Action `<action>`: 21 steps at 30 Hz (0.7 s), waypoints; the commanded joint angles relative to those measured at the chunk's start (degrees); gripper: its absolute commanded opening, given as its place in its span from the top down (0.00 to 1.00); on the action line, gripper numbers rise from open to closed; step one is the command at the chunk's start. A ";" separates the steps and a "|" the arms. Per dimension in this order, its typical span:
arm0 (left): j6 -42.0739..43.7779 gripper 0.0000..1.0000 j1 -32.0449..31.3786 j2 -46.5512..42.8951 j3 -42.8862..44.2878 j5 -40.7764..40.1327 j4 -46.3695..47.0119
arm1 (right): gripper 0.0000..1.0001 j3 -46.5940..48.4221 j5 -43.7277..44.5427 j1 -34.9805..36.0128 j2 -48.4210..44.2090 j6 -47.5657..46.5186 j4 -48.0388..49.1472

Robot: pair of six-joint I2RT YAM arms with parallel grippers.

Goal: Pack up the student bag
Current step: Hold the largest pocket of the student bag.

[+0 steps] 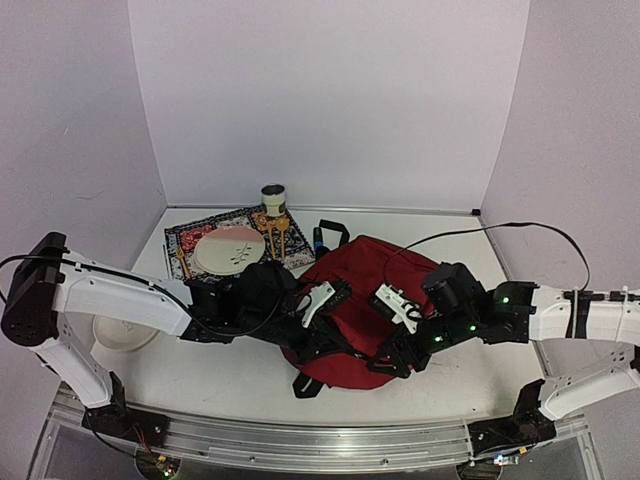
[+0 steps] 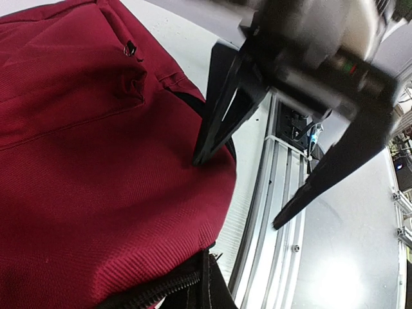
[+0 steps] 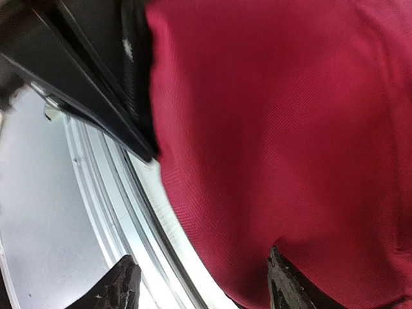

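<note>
Right gripper (image 3: 201,261) - jaws wide apart, holding nothing. One fingertip (image 3: 283,286) sits over the red cloth, and the other hangs off the bag's edge above the metal rail (image 3: 103,206). The left wrist view agrees: one black finger touches the bag's near rim and the other is clear of it. So the gripper straddles the near rim of the student bag (image 1: 365,262) and is not yet closed on it.

Left gripper (image 1: 312,318) is at the bag's left side, low over the cloth. Its fingers are lost among dark straps from above but its own camera shows them close together, though I cannot tell whether it holds anything. That camera looks along the bag's red panel, with a zipper (image 2: 158,293) and dark lining at the bottom of the view.

The bag lies slumped between the two arms. From above its outline is roundish, so the long axis is hard to call.

Both grippers are at the bag, but only the right is lined up on an edge, with fabric right under its inner finger. Judgement: this is opening or propping the bag, packing not begun - closing the right jaws would pinch the rim.

Beyond the bag's far-left corner are a plate (image 1: 230,250) on a patterned mat (image 1: 190,238) and a cup (image 1: 273,197). A white bowl (image 1: 120,335) sits well to the bag's left.
</note>
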 commanded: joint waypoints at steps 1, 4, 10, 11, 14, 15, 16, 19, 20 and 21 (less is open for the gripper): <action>-1.20 1.00 0.30 -6.28 0.46 -1.25 0.35 | 0.33 1.41 2.75 1.49 3.25 -2.43 -0.88; -1.40 1.00 0.30 -8.44 -0.04 -2.62 -0.52 | 0.40 2.01 4.52 1.64 5.16 -2.69 -0.88; -2.97 1.00 1.01 -10.41 -1.66 -9.90 -3.54 | 0.85 2.45 6.41 1.69 4.99 -1.80 -4.00; -3.40 1.00 1.40 -10.64 -2.24 -10.29 -3.80 | 0.94 2.31 7.05 1.67 4.46 -1.38 -4.51; -4.45 1.00 1.92 -11.75 -3.74 -11.35 -4.01 | 1.00 1.68 8.98 1.68 2.33 -0.54 -5.25; -4.72 1.00 2.05 -12.20 -4.19 -11.77 -4.12 | 1.00 1.54 9.54 1.69 1.64 -0.23 -5.46; -4.89 1.00 2.16 -12.65 -4.62 -12.22 -4.28 | 1.00 1.41 10.06 1.71 1.12 0.25 -5.72; -5.64 1.00 2.75 -14.35 -6.14 -14.74 -5.13 | 1.00 1.37 11.94 1.62 -0.22 1.33 -7.08; -6.00 1.00 3.22 -14.94 -6.67 -15.84 -5.50 | 1.00 1.34 12.58 1.58 -0.65 1.70 -7.68; -6.35 1.00 3.79 -15.44 -7.17 -16.77 -5.79 | 1.00 1.27 13.00 1.55 -1.07 2.04 -8.22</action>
